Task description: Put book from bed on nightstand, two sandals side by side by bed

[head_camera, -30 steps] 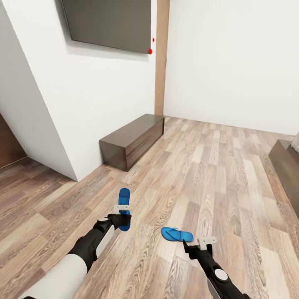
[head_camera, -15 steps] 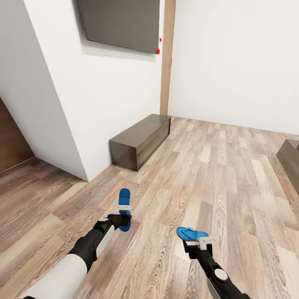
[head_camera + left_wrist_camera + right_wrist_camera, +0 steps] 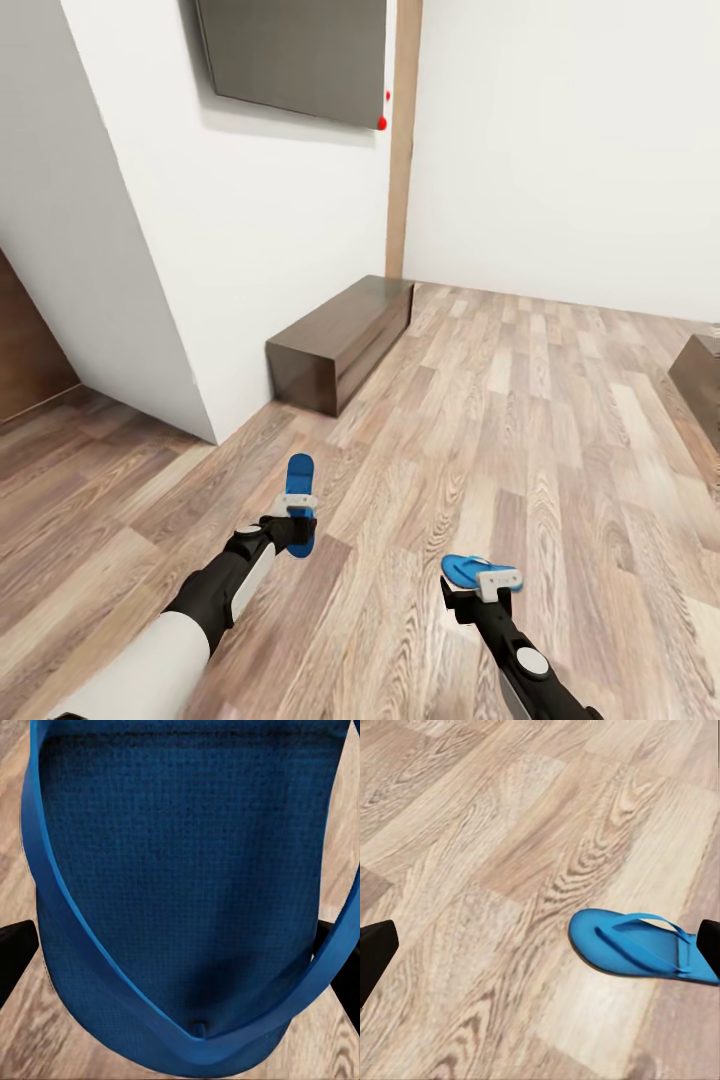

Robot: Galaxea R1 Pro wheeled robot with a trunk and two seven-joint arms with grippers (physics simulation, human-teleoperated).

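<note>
While the sandal step was in hand, my left gripper [image 3: 297, 520] was clamped on one blue sandal [image 3: 299, 500], lifted off the wood floor [image 3: 560, 420]. To its right, the second sandal [image 3: 478, 572] lay flat on the floor, just ahead of my right gripper [image 3: 480, 590], whose fingers stood wide apart, empty. Next, I judged: lower and close on it.
</note>
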